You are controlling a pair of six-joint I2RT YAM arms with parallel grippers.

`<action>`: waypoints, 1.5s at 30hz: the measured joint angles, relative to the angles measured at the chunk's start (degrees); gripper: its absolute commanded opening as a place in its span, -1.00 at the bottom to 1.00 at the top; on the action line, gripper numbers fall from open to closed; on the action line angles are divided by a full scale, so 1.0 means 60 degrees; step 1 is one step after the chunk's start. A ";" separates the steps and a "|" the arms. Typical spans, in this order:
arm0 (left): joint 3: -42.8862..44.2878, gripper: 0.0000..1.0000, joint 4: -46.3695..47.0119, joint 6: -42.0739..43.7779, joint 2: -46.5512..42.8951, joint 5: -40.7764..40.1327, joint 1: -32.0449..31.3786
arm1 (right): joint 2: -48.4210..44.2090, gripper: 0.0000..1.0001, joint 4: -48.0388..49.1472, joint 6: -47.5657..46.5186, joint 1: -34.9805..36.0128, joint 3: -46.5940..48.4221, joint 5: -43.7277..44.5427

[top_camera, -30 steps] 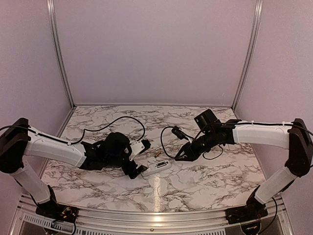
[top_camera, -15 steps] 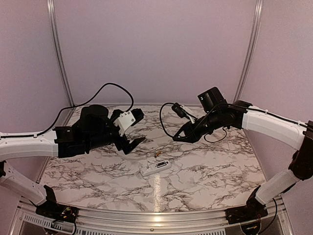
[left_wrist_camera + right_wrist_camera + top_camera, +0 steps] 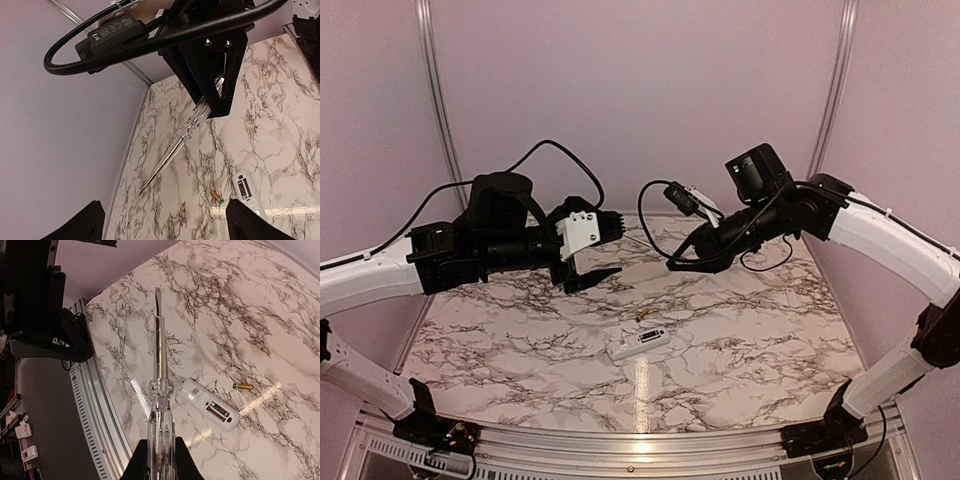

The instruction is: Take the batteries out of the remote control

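The white remote control (image 3: 638, 343) (image 3: 246, 190) (image 3: 210, 407) lies flat on the marble table (image 3: 740, 340), its dark battery bay facing up. One small gold battery (image 3: 642, 318) (image 3: 216, 196) (image 3: 243, 386) lies loose just beyond it. My left gripper (image 3: 612, 248) (image 3: 165, 225) hangs open and empty high above the table, left of the remote. My right gripper (image 3: 678, 262) (image 3: 162, 465) is also raised and is shut on a clear pen-like tool (image 3: 645, 246) (image 3: 175, 145) (image 3: 160, 365), whose thin tip points toward the left gripper.
Purple walls enclose the table on three sides. A ribbed metal rail (image 3: 95, 410) runs along the near edge. Black cables (image 3: 555, 150) loop above both wrists. The left arm's dark gripper body (image 3: 50, 335) shows at the left of the right wrist view.
Both arms have risen off the table. The left gripper lifted up and back from beside the remote and its jaws narrowed slightly. The remote and the loose battery have not moved.
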 measured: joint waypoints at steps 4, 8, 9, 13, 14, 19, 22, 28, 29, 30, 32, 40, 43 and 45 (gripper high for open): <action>0.0087 0.73 -0.0015 0.0342 0.0113 0.0707 0.0000 | -0.0051 -1.00 -0.0317 0.0062 0.0047 0.0390 -0.0226; 0.0346 0.69 -0.0029 0.0572 0.0463 0.1264 0.0000 | -0.0171 -1.00 -0.0477 0.0138 0.0076 0.0477 -0.0484; 0.0444 0.68 -0.0025 0.0616 0.0565 0.1377 0.0000 | -0.0175 -1.00 -0.0539 0.0160 0.0109 0.0532 -0.0528; 0.0743 0.57 -0.0022 0.0769 0.0867 0.1708 0.0000 | -0.0175 -1.00 -0.0688 0.0266 0.0372 0.0761 -0.0659; 0.0805 0.53 -0.0025 0.0805 0.0925 0.1781 0.0000 | -0.0175 -1.00 -0.0714 0.0291 0.0415 0.0801 -0.0688; 0.0925 0.28 -0.0033 0.0918 0.1126 0.2142 0.0000 | -0.0175 -1.00 -0.0739 0.0412 0.0477 0.0911 -0.0761; 0.0929 0.17 -0.0036 0.0936 0.1158 0.2371 0.0000 | -0.0175 -1.00 -0.0743 0.0535 0.0477 0.0911 -0.0798; 0.0929 0.13 -0.0018 0.0918 0.1166 0.2634 0.0011 | -0.0175 -1.00 -0.0809 0.0601 0.0481 0.0925 -0.0907; 0.0929 0.12 -0.0018 0.0918 0.1166 0.2667 0.0011 | -0.0175 -1.00 -0.0812 0.0608 0.0481 0.0925 -0.0933; 0.0929 0.10 -0.0011 0.0914 0.1173 0.2699 0.0011 | -0.0175 -1.00 -0.0812 0.0627 0.0481 0.0925 -0.0954; 0.0936 0.05 0.0022 0.0892 0.1195 0.2769 0.0011 | -0.0175 -1.00 -0.0812 0.0637 0.0481 0.0925 -0.0984; 0.1002 -0.16 0.0259 0.0834 0.1402 0.2907 -0.0029 | -0.0138 -1.00 -0.0816 0.0776 0.0481 0.0925 -0.1067; 0.1016 -0.35 0.0328 0.0812 0.1424 0.2900 -0.0044 | -0.0138 -1.00 -0.0823 0.0794 0.0484 0.0925 -0.1115; 0.1049 -0.46 0.0361 0.0841 0.1435 0.2867 -0.0044 | -0.0138 -1.00 -0.0849 0.0805 0.0484 0.0925 -0.1191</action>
